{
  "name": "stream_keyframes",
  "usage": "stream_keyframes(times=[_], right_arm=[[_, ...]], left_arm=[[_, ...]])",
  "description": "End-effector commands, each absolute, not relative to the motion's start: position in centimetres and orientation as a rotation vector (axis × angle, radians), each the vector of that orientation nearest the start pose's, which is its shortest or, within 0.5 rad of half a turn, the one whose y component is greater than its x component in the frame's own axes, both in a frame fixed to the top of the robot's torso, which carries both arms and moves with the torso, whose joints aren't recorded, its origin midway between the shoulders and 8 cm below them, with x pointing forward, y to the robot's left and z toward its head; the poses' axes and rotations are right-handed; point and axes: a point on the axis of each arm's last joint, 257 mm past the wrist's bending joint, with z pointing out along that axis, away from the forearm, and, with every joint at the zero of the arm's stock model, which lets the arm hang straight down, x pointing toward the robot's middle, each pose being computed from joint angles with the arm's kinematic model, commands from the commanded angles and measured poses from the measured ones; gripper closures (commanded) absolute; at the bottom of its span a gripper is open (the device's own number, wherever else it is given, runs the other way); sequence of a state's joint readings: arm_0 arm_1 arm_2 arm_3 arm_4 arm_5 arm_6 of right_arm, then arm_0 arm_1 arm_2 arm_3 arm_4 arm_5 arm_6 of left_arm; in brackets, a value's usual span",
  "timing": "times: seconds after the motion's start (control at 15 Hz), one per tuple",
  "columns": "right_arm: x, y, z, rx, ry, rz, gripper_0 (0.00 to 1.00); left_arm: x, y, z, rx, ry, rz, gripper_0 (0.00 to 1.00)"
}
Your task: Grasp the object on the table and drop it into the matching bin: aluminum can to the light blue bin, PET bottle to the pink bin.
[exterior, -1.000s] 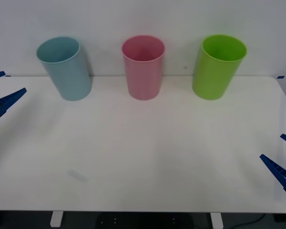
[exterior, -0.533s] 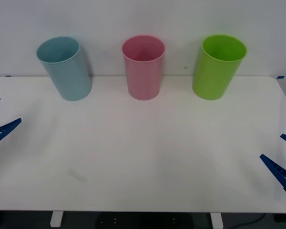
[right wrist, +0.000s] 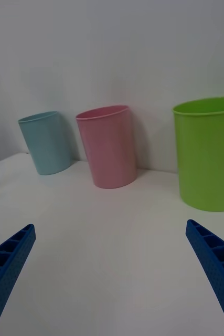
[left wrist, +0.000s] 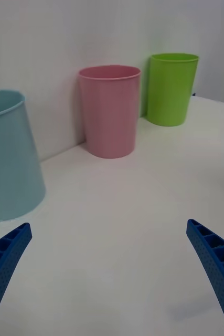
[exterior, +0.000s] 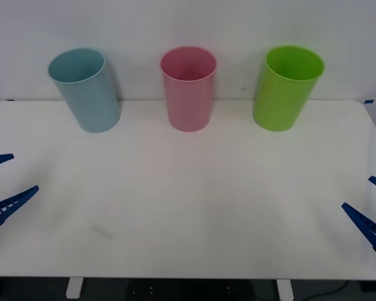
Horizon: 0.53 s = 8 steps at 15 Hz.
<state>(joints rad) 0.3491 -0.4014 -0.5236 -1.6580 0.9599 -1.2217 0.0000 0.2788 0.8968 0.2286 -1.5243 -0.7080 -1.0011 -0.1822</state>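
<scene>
While both my left gripper (exterior: 1, 188) and right gripper (exterior: 371, 210) stand wide and hold nothing, I find no can on the table (exterior: 194, 207). Perhaps it already lies in the light blue bin (exterior: 84, 89); grasping now would catch only air.

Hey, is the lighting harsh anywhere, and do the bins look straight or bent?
Front view: soft even light, the light blue bin and green bin splay outward, the pink bin stands straight. Left wrist view: faint shadows on the table.

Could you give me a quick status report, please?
Left gripper open at table's left edge. Right gripper open at right edge. Light blue bin upright.
</scene>
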Motion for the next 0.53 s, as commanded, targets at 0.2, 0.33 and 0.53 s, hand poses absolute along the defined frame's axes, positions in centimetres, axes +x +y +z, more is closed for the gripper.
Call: stream_keyframes(times=[0.2, 0.33, 0.53], right_arm=[[34.23, -32.97, -16.89, -0.465, 1.441, 0.567, 0.00], [34.23, -32.97, -16.89, -0.465, 1.441, 0.567, 0.00], [34.23, -32.97, -16.89, -0.465, 1.441, 0.567, 0.00]], left_arm=[[38.57, 34.24, -17.55, 0.712, 1.533, -0.479, 0.00], [38.70, 34.09, -17.43, 0.707, 1.527, -0.482, 0.00], [38.74, 34.07, -17.37, 0.704, 1.528, -0.485, 0.00]])
